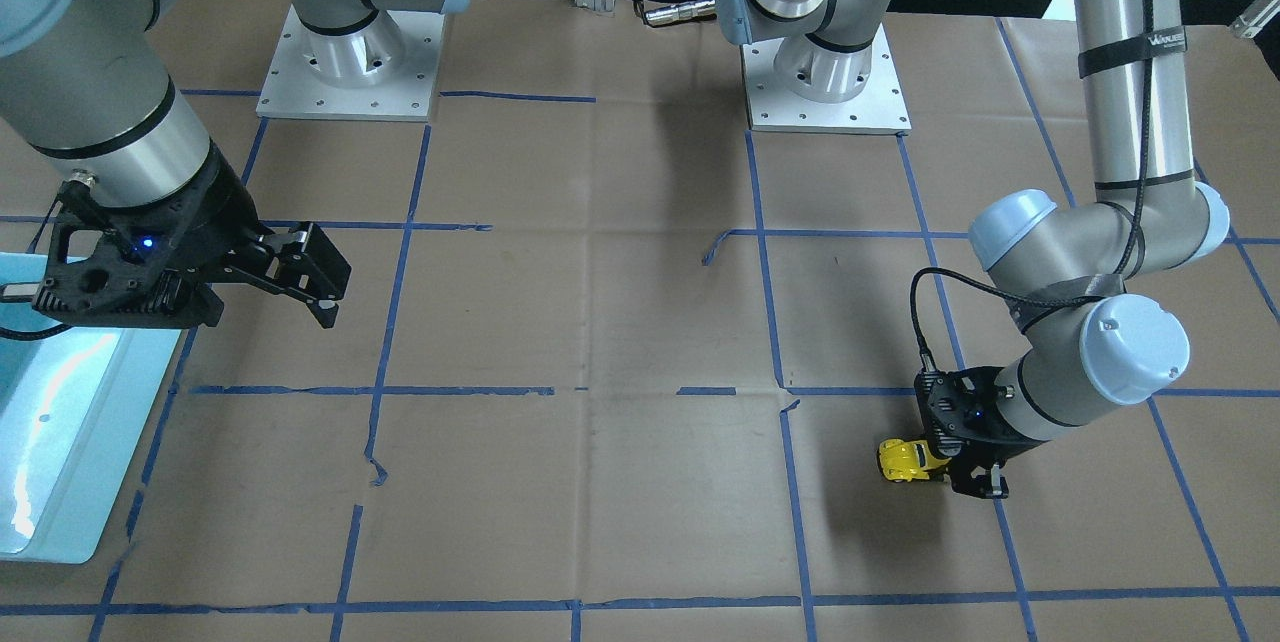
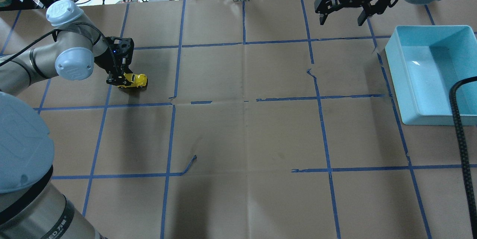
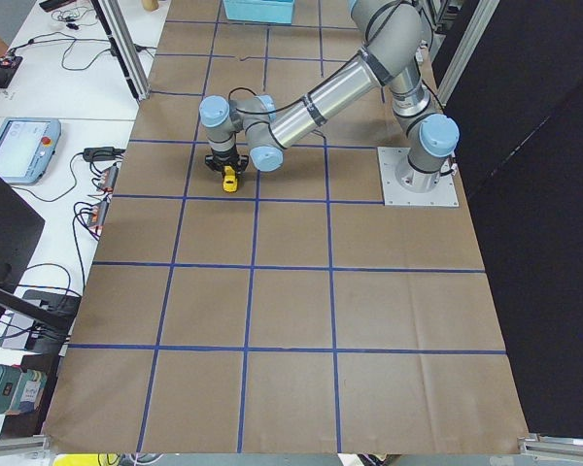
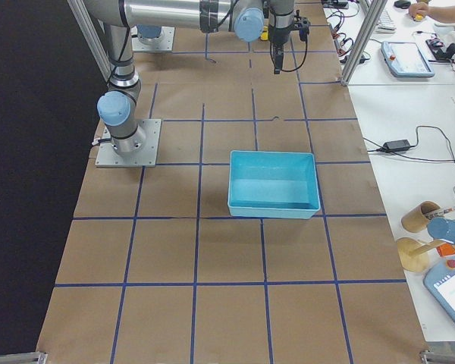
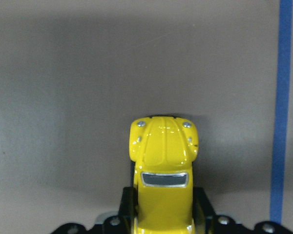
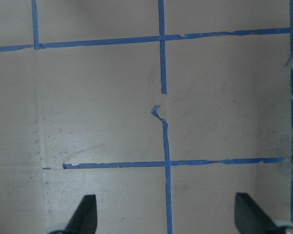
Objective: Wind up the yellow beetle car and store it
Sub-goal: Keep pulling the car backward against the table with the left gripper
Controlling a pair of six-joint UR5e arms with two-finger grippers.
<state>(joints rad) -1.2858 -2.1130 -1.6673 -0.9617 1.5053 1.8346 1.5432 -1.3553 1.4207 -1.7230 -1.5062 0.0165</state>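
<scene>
**Car clamped in my left gripper, bin standing off to my right**

Closest to me on the brown-papered tabletop (image 2: 242,138) is the light blue bin (image 2: 400,82), out on my right side. Only its glossy floor shows inside.

Farther out and well apart from the bin, over on my left side, is the yellow beetle car (image 2: 135,80). It is upright and low at the paper, though I cannot tell whether its wheels touch. Its long axis runs across the tabletop from my left to my right. The nose points to my right, toward the middle, and sticks out clear of my fingers.

My left gripper (image 2: 120,81) is clamped on the car's rear half. In my left wrist view, one black finger (image 5: 129,209) presses each flank behind the windscreen.

Farthest out, my right gripper (image 2: 341,19) hangs above the paper near the bin's far corner. Its fingers (image 6: 85,214) are spread wide and hold nothing.
</scene>
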